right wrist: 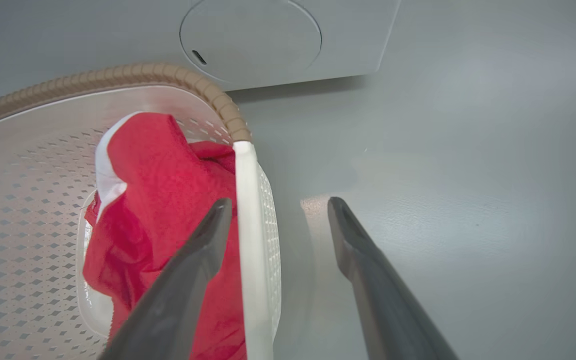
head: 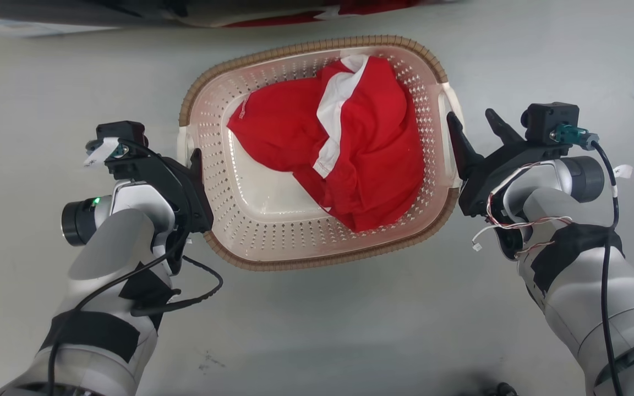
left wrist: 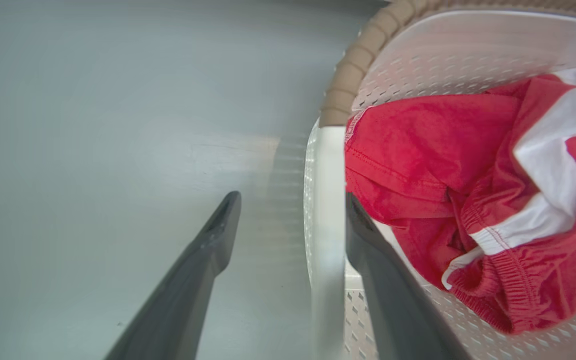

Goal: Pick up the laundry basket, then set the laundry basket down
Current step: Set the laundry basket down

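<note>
The left claw (left wrist: 292,199) and right claw (right wrist: 280,201) stand spread, one astride each handle (left wrist: 325,200) of the laundry basket (head: 317,47), probably so it lifts level.

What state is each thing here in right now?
laundry basket: on the floor, loaded, not gripped.
red and white garment: crumpled inside the basket.
left gripper: open, astride the left handle.
right gripper: open, astride the right handle.
washing machine door: shut.

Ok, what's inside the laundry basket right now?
A crumpled red garment with white panels lies inside the laundry basket, over its right and far part. The basket's bare bottom shows near the left. Anything beneath the cloth is hidden.
</note>
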Controlling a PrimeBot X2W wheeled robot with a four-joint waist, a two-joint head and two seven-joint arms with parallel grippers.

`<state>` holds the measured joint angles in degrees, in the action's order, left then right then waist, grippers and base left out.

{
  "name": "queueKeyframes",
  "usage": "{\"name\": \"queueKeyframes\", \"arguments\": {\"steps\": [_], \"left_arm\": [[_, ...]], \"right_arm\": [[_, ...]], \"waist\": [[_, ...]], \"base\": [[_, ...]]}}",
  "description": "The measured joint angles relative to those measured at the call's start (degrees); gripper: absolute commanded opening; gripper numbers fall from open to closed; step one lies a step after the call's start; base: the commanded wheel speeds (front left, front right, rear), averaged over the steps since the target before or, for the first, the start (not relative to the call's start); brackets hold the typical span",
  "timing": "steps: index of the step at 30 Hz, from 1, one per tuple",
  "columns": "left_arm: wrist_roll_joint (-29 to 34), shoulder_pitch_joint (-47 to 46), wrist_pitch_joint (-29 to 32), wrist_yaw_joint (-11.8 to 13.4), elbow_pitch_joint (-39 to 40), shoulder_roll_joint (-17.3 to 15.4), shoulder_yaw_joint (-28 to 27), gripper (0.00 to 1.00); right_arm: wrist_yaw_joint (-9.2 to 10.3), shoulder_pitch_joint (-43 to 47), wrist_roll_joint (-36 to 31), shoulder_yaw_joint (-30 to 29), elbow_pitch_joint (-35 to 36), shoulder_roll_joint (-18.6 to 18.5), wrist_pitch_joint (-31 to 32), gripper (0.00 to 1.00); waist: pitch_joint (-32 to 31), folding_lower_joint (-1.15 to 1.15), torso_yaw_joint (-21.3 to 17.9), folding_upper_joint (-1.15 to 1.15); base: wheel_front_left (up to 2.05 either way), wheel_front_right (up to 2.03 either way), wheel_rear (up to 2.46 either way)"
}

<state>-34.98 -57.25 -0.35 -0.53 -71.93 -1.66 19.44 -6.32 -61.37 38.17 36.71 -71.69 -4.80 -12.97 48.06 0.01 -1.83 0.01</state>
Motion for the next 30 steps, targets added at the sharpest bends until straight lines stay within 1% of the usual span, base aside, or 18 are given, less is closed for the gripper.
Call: {"name": "queueKeyframes", "arguments": {"steps": [5, 11, 20, 26, 30], "left_arm": [[0.37, 0.96, -2.23, -0.55, -0.07, 0.01, 1.07, 1.00], [1.04, 4.11, -5.76, -1.05, -0.18, 0.00, 1.85, 1.00], [1.29, 9.42, -11.29, -1.87, -0.20, -0.01, 2.04, 1.00], [1.25, 12.73, -12.81, -2.10, 0.00, -0.01, 1.87, 1.00], [0.94, 15.35, -13.58, -2.57, 0.75, -0.02, 1.69, 1.00]], "right_arm": [[-0.24, 1.83, 0.01, -0.09, -0.12, -0.04, -0.38, 1.00], [-0.51, 4.54, 0.01, 0.27, -0.29, -0.73, -0.82, 1.00], [-0.59, 8.83, 0.69, -0.92, 0.09, -0.92, -1.30, 1.00], [-0.73, 12.11, 1.34, -2.35, 1.31, -1.01, -1.31, 1.00], [-0.73, 14.68, 1.82, -3.54, 3.57, -1.31, -1.31, 1.00]], "waist": [[-2.76, 0.00, 0.01, 0.00], [-7.00, -0.01, -0.09, 0.00], [-14.16, -0.02, -0.51, -0.01], [-19.16, -0.02, -0.81, 0.00], [-23.35, -0.02, -0.99, -0.01]], "base": [[0.00, 0.00, 0.00], [0.00, 0.00, 0.00], [0.00, 0.00, 0.00], [0.00, 0.00, 0.00], [0.00, 0.00, 0.00]]}}
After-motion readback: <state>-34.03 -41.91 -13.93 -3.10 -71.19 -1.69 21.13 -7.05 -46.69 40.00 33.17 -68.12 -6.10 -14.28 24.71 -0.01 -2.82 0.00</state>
